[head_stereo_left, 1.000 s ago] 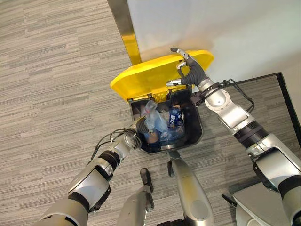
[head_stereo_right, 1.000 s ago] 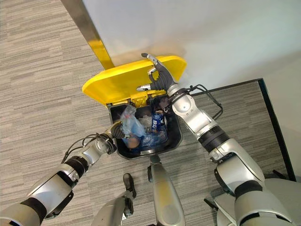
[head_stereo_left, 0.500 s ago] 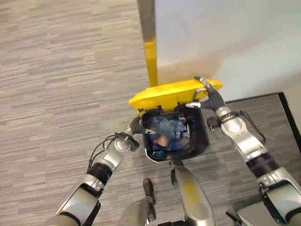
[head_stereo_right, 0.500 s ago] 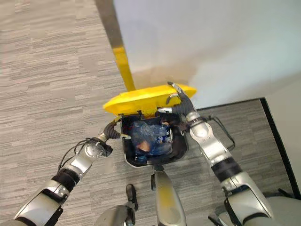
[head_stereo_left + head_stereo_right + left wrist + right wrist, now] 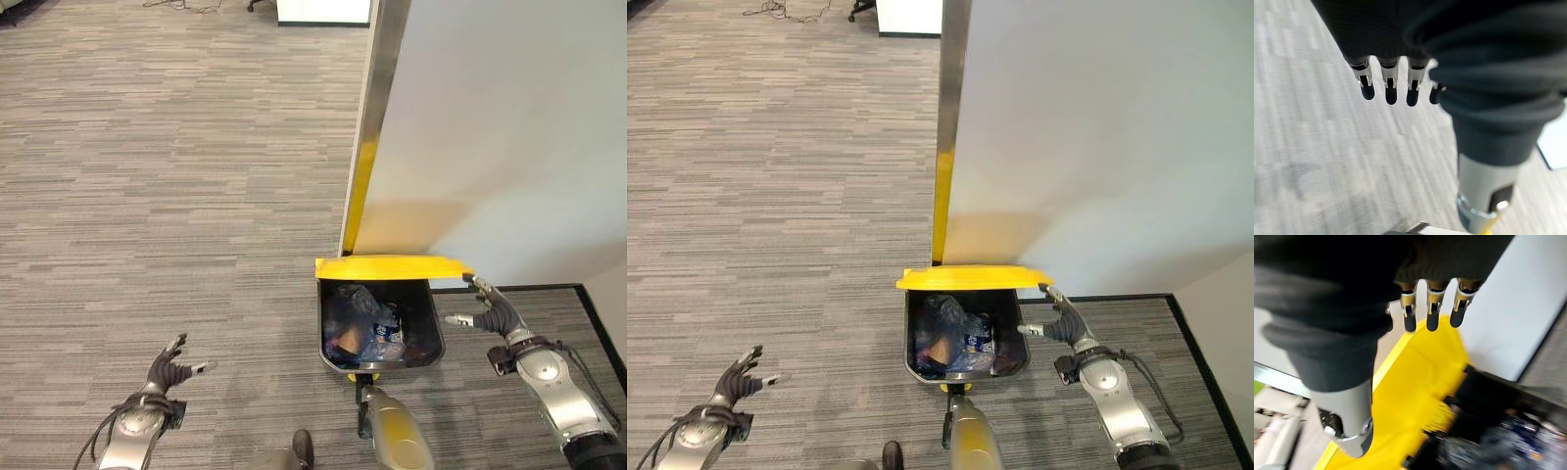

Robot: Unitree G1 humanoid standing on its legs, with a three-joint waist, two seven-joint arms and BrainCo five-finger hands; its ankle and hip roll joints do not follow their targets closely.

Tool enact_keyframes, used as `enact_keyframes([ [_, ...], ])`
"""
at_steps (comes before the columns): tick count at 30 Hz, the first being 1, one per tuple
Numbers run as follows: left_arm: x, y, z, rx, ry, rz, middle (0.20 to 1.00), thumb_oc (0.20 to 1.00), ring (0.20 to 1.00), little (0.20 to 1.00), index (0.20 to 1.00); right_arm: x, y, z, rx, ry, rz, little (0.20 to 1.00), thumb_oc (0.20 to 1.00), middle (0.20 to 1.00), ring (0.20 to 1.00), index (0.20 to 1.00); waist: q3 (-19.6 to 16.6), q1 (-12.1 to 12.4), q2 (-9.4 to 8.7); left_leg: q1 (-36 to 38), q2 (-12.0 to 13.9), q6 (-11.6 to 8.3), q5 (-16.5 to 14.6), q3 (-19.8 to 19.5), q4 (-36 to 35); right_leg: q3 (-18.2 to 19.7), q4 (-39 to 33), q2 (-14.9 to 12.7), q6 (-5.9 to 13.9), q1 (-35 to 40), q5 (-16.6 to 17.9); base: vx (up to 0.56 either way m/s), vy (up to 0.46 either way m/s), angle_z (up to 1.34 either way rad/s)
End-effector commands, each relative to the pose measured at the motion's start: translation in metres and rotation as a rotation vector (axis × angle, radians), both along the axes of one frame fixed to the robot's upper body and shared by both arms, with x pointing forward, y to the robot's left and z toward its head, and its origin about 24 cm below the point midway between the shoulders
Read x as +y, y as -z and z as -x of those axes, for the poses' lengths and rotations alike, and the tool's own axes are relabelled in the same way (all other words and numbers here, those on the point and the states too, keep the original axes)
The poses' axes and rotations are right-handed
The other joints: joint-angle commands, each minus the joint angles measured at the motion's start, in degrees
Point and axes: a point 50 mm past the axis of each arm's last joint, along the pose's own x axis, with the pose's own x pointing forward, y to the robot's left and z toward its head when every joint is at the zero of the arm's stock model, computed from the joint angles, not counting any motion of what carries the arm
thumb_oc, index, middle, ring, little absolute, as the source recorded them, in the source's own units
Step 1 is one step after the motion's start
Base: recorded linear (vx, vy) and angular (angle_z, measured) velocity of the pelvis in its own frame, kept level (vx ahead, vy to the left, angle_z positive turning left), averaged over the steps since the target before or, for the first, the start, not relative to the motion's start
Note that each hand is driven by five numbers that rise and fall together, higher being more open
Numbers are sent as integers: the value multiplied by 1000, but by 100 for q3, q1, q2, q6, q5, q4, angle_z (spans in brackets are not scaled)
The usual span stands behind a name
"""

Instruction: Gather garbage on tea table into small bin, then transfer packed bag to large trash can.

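Two large surfaces take up most of what you see from the head: a grey striped carpet floor on your left, and a pale wall panel on your right with a metal edge post whose lower part is yellow. At the foot of that panel stands the large trash can, dark and open at the top, with its yellow lid raised upright against the wall. Inside the can lies the packed bag, a clear bluish bag with bottles and other rubbish visible through it. A black line on the floor borders the carpet to the right of the can.

Your right hand is just beside the can's right rim, near the right end of the lid, though you cannot tell whether it touches. Its fingers are released and straight, grasping nothing, with the yellow lid and the dark can showing past them in the right wrist view.

Your left hand is well apart from the can, out over the carpet to its left. Its fingers are likewise released and spread, empty, above bare floor.
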Motion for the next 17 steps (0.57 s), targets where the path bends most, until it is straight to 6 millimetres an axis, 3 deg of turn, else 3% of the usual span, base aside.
enact_keyframes([
  [1,2,-24,-24,-133,14,-4,1000,1000,1000,1000,1000,10,-15,-13,-91,-46,10,1000,1000,1000,1000,1000,29,140,159,158,-83,-303,-588,-55,-13,183,808,90,-245,-275,680,-163,27,-31],
  [3,5,-21,-19,-114,0,-3,1000,1000,1000,1000,1000,3,5,1,-10,2,0,1000,1000,1000,1000,1000,-99,215,213,19,29,-321,-409,-68,-136,326,1220,213,-335,0,255,-82,-37,-15],
  [4,8,-19,-14,-100,-20,-2,1000,1000,1000,1000,1000,0,15,7,30,32,-8,1000,1000,1000,1000,1000,-146,278,202,-48,86,-355,-319,-36,-194,374,1260,237,-352,189,209,-39,-90,-10],
  [6,4,-15,-13,-91,-14,6,1000,1000,1000,1000,1000,-1,26,14,71,60,-20,1000,1000,1000,1000,1000,-234,315,96,-88,60,-421,-269,-87,-281,488,672,416,-423,627,-57,7,-108,-13],
  [8,6,-14,-11,-90,-34,7,1000,1000,1000,1000,1000,-1,29,16,83,72,-27,1000,1000,1000,1000,1000,-290,326,70,-157,98,-442,-200,-46,-326,534,448,489,-400,630,-11,-11,-94,-26],
  [13,5,-1,4,-34,-63,44,1000,1000,1000,1000,1000,-11,41,30,139,129,-34,1000,1000,1000,1000,1000,-592,308,14,-205,197,-601,-30,197,-588,559,-900,547,-428,1253,132,36,-142,-18],
  [17,4,1,7,-25,-63,50,1000,1000,1000,1000,1000,-15,43,34,154,140,-28,1000,1000,1000,1000,1000,-640,314,22,-171,225,-643,62,213,-716,531,-1176,565,-447,1411,163,0,-46,-14],
])
